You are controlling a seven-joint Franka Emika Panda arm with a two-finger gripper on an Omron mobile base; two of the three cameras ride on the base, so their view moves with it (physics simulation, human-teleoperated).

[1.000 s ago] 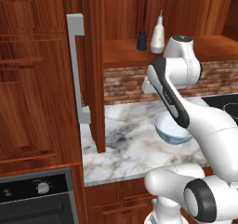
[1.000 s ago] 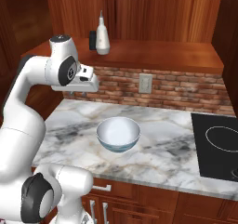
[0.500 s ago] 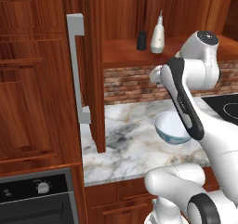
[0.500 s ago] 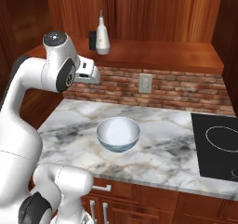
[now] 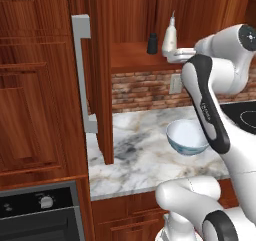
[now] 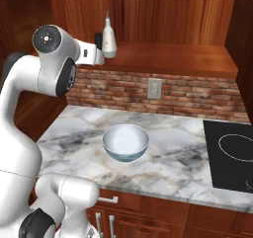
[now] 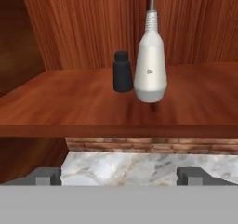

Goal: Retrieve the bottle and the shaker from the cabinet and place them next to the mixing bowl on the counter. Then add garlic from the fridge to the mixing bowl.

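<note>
I have the arm raised, forearm level with the cabinet (image 5: pixel 100 85) shelf; end effector (image 7: pixel 120 174) open, empty, short of the shelf edge; bottle (image 7: pixel 150 65) upright on that shelf, shaker (image 7: pixel 122 72) just beside it; mixing bowl (image 6: pixel 125 142) on the counter (image 6: pixel 173 158) below the shelf.

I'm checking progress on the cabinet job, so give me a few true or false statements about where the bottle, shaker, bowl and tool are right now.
1. The bottle stands on the cabinet shelf. True.
2. The shaker lies inside the mixing bowl. False: it stands upright on the shelf beside the bottle.
3. The tool is shut on the bottle. False: its fingers are spread wide, short of the shelf edge, holding nothing.
4. The mixing bowl sits on the counter. True.
5. The cabinet door is closed. False: it is swung open, handle outward.
</note>
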